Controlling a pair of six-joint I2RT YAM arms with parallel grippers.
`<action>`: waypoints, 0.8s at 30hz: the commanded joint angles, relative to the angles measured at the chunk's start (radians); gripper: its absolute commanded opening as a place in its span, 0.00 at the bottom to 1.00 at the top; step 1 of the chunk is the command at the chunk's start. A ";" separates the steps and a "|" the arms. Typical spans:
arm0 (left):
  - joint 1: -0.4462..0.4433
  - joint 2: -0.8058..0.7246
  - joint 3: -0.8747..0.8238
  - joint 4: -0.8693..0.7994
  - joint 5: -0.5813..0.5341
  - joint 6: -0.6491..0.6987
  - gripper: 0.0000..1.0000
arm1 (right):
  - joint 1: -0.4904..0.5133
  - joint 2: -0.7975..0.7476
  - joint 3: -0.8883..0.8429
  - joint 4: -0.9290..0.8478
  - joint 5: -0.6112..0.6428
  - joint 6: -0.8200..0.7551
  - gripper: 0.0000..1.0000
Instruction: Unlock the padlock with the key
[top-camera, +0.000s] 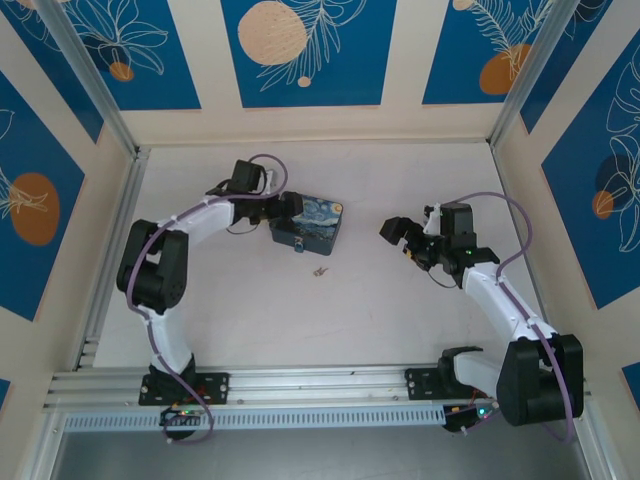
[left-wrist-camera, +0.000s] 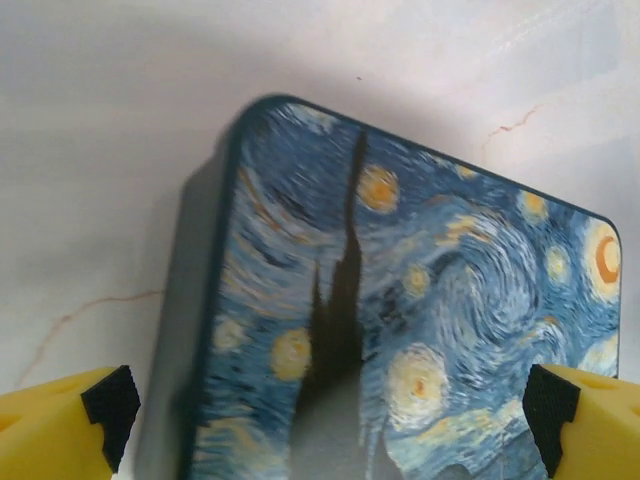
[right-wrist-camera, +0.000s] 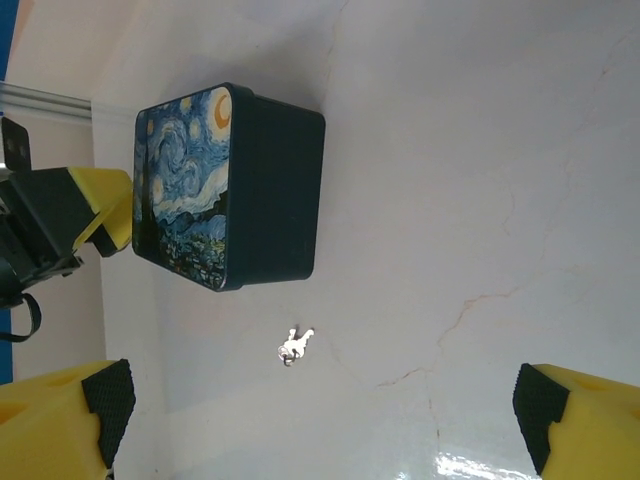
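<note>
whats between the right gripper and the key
Nothing lies there: the top view shows only bare white table between the open right gripper and the key.

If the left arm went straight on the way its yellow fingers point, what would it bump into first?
Most likely the painted lid of the Starry Night tin, lying close ahead between the left gripper's open fingers.
</note>
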 joint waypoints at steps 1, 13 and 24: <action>-0.018 -0.075 -0.076 0.045 0.028 -0.043 1.00 | 0.012 0.030 0.031 -0.044 0.031 0.019 0.99; -0.099 -0.219 -0.239 0.128 0.019 -0.110 1.00 | 0.103 0.185 0.156 -0.037 0.017 0.002 0.99; -0.124 -0.259 -0.243 0.054 -0.178 -0.126 1.00 | 0.200 0.249 0.199 -0.046 0.036 0.001 1.00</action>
